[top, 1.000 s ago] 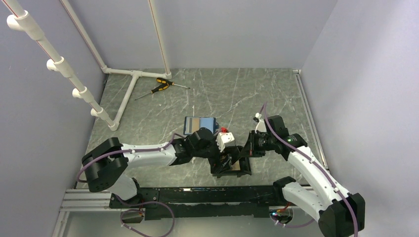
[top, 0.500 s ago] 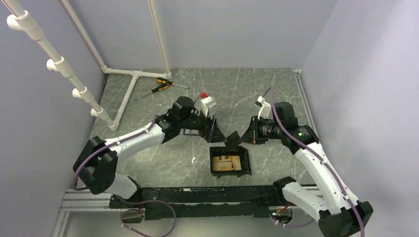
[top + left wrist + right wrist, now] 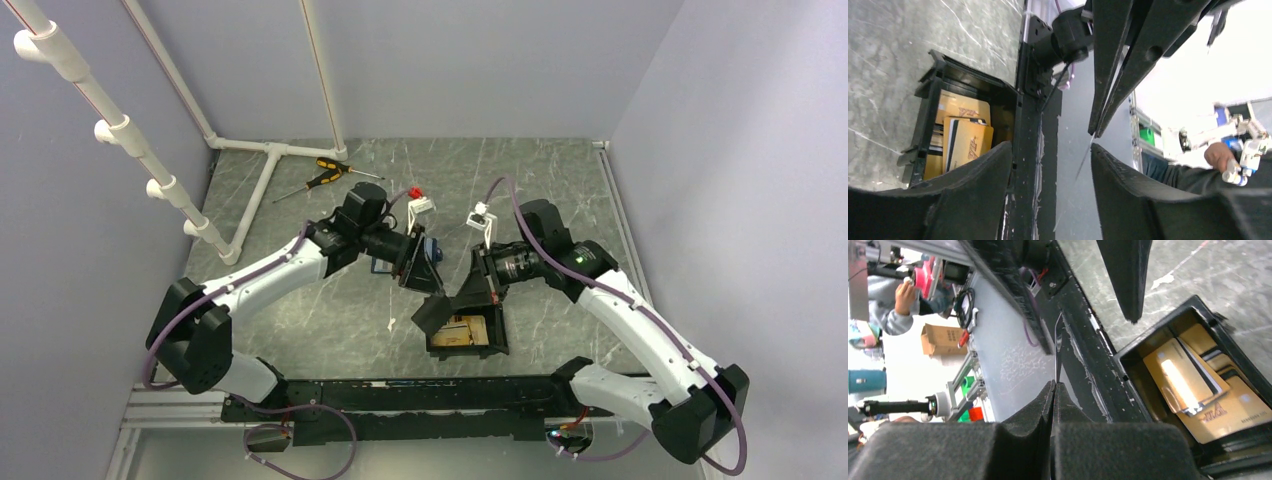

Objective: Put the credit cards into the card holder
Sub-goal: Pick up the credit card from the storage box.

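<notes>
We're high above the shallow black card holder.
Our left gripper gapes empty; right gripper pinches a thin card.

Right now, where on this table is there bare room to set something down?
Bare marble lies back right, from the screwdriver to the right wall, and front left of the card holder. Crowded at centre: the left gripper, the right gripper pinching a credit card, and the wallet.
</notes>
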You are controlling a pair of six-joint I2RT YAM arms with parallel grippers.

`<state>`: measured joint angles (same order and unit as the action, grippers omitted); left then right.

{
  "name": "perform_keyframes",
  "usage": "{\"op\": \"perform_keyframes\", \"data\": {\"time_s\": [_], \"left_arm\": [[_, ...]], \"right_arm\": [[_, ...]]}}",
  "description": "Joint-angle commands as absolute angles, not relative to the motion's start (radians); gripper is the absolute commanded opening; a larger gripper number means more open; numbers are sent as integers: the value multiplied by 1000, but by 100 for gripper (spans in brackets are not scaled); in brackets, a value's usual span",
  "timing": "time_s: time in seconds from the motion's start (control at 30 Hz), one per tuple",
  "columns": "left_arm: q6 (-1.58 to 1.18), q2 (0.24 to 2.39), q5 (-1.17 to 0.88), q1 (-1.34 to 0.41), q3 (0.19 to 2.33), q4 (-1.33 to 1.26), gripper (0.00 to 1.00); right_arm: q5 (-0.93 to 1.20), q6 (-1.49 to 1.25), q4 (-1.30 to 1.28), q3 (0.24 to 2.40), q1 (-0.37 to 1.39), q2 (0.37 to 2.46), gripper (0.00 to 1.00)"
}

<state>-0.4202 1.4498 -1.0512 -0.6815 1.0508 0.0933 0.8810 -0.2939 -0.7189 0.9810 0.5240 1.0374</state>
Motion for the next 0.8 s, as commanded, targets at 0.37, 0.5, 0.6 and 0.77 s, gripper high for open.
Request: {"op": "perform_keyframes", "data": {"time_s": [0.37,0.5,0.6,0.77], "left_arm": [[-559,1227,-1076,-559,927,-74,0],[-716,1188,-1059,-463,878,-233,0],[-784,1184,-1067,-422,846,-331,0],[-862,1200,-1082,-388,821,-441,0]], "right_arm": [[741,-522,-393,960,557,1095,43],[807,-801,10,788,563,1075,48],[790,-907,194,741,574,1074,46],[778,-943,296,747,581,1097,41]]}}
